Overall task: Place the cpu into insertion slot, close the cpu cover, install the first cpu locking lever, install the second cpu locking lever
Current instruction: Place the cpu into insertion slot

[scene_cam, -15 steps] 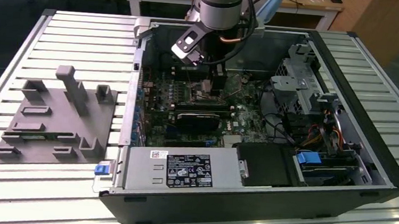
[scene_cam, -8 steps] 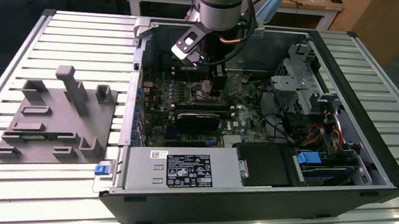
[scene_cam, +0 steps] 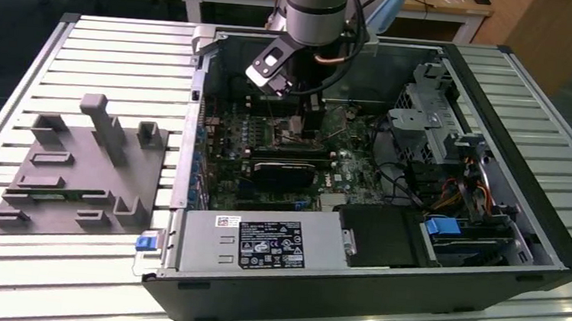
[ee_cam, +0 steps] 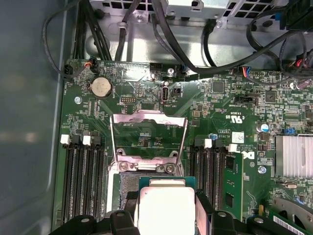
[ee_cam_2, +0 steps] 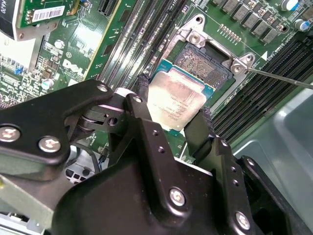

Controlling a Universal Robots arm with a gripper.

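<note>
Green board (ee_cam: 146, 98) with tiny parts lies all around my pincer (ee_cam_2: 174, 104), inside the open computer box (scene_cam: 526, 225) on the striped metal table (scene_cam: 121, 48). Long black memory rows (ee_cam: 83, 181) run on both sides of the insertion slot (ee_cam_2: 204, 62). Black cables (ee_cam: 166, 39) snake along the board's edge, near a round silver battery (ee_cam: 101, 86). A thin silver rod (ee_cam_2: 279, 77) sticks out from one corner of the slot. The cpu cover (ee_cam: 149, 137) is flipped open (it sits on the side of the slot away from my fingers).

My two black fingers (ee_cam_2: 143, 95) are clamped on the cpu (ee_cam_2: 178, 95), one on each side. It hangs partly over the slot, and some of the dark middle is bare. I cannot tell if it touches the slot. A grey stand (scene_cam: 81, 167) sits on the table at the exterior view's left.
</note>
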